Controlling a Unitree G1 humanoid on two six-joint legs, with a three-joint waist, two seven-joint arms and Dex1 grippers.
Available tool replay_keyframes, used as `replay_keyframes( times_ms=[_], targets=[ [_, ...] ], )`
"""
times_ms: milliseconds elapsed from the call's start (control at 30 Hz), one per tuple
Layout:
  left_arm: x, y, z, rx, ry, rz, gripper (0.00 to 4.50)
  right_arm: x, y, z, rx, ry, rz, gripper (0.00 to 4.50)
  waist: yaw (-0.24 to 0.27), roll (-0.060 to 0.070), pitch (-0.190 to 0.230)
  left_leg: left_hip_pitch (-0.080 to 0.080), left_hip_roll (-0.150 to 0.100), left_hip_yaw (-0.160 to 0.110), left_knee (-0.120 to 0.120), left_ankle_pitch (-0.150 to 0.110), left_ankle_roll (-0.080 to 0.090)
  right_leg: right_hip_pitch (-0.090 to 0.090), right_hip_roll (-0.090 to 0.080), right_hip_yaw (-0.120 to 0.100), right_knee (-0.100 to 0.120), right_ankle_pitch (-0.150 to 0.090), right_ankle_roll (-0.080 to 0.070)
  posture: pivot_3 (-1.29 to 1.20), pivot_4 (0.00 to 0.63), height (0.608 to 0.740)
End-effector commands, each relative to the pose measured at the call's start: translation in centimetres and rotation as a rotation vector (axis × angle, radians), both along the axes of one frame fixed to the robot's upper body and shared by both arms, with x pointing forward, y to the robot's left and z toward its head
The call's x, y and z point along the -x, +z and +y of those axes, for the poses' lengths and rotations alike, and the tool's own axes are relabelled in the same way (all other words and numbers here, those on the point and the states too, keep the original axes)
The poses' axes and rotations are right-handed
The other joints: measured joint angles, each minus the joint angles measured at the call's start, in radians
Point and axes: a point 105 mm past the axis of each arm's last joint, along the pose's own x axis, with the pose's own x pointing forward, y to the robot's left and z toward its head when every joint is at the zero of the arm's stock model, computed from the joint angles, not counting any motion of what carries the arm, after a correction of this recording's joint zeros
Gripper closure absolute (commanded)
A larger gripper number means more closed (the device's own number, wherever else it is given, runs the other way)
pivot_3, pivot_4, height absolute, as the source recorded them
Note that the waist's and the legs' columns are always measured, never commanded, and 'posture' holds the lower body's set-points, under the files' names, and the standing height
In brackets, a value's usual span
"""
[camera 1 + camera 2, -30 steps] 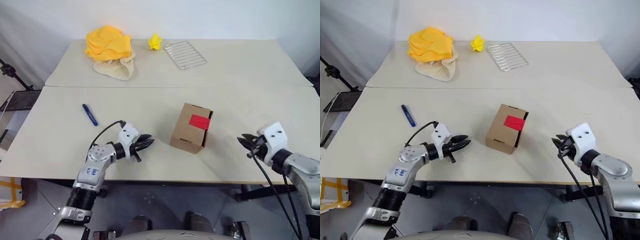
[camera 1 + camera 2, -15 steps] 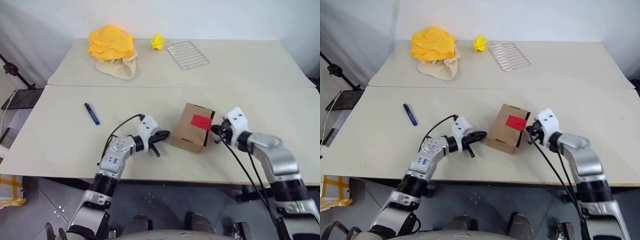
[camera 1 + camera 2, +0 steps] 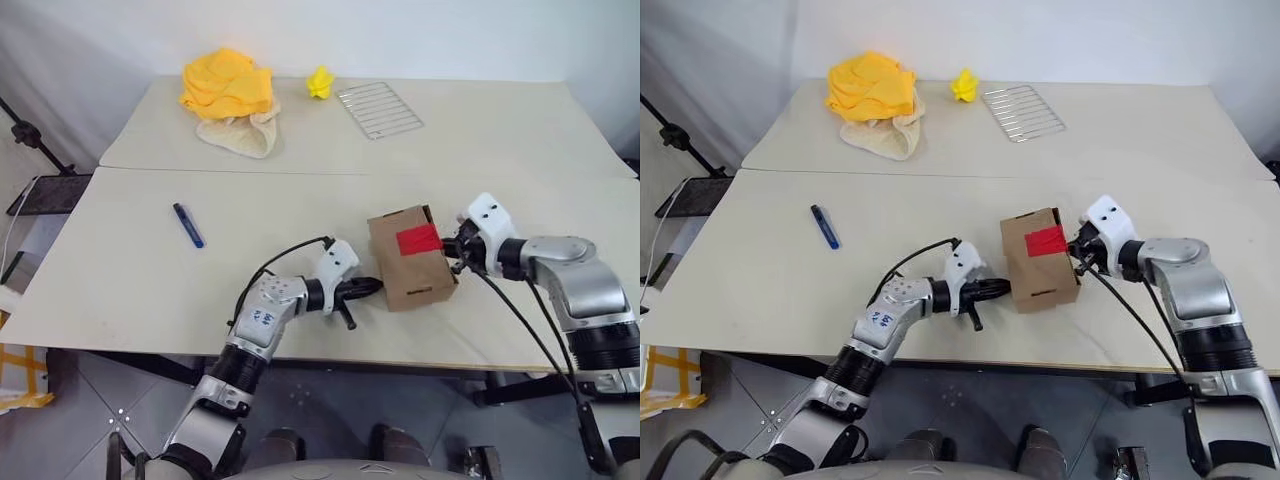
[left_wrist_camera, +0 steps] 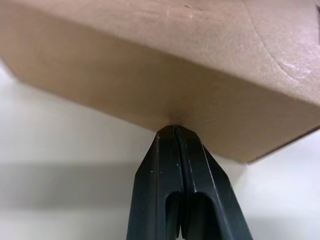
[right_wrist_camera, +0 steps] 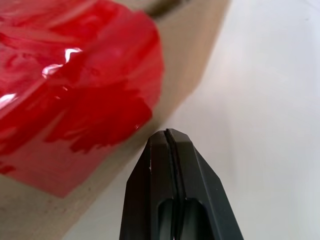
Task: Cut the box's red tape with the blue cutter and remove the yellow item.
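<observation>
The brown cardboard box (image 3: 410, 270) stands near the table's front edge, with the red tape (image 3: 418, 239) on its top at the right end. My left gripper (image 3: 372, 286) is shut and its tip presses the box's left side; in the left wrist view the shut left gripper (image 4: 173, 131) meets the cardboard wall (image 4: 165, 75). On the other side, my right gripper (image 3: 456, 247) is shut at the box's right end, and up close this right gripper (image 5: 166, 134) points just beside the red tape (image 5: 85, 85). The blue cutter (image 3: 188, 225) lies alone far to the left. The yellow item is in plain sight.
At the table's back lie an orange-yellow cloth heap (image 3: 228, 85) on a beige cloth, a small spiky yellow lump (image 3: 320, 82) and a wire rack (image 3: 378, 108). A seam runs across the table (image 3: 250, 172). Black cables trail from both wrists.
Both grippers closed in on the box, the left from the left, the right from the right. The box has turned and shifted slightly right between them.
</observation>
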Motion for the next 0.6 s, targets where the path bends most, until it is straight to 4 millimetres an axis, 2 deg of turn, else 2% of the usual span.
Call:
replay_keyframes(
  times_ms=[33,267,400,500,600],
  targets=[
    [3.7,1.8,-5.5,0.058,-0.235,-0.014,4.48,-0.3,-1.8,0.6,0.07,0.048,0.031,4.5,0.0,0.0,0.0,0.0,0.0,0.0,0.0,0.0,0.0,0.0,0.0,0.0,0.0,0.0,0.0,0.0,0.15,0.74],
    [5.5,1.4,-7.6,0.044,-0.311,0.014,4.48,-2.9,-1.9,0.7,0.123,0.041,-0.022,4.5,-0.007,0.0,0.0,0.0,0.0,0.0,0.0,0.0,0.0,0.0,0.0,0.0,0.0,0.0,0.0,0.0,0.15,0.74],
    [5.5,2.0,-8.3,0.058,-0.309,0.008,4.48,-3.5,-1.9,1.3,0.163,0.082,-0.062,4.5,-0.006,0.0,0.0,-0.005,0.0,-0.001,0.0,0.0,0.0,-0.004,0.0,-0.001,-0.001,0.0,0.0,0.0,0.15,0.74],
    [4.7,2.0,-7.6,0.054,-0.266,-0.005,4.48,-3.9,-0.9,0.5,0.216,0.061,-0.13,4.5,-0.008,0.0,0.0,-0.005,0.0,-0.001,0.0,0.0,0.0,-0.004,0.0,-0.001,-0.001,0.0,0.0,0.0,0.15,0.74],
    [3.4,1.5,-5.0,0.035,-0.18,-0.003,4.48,-4.3,1.2,-2.2,0.235,-0.054,-0.228,4.5,-0.014,0.0,0.0,-0.005,0.0,-0.001,0.0,0.0,0.0,-0.004,0.0,-0.001,-0.001,0.0,0.0,0.0,0.15,0.74]
  ],
)
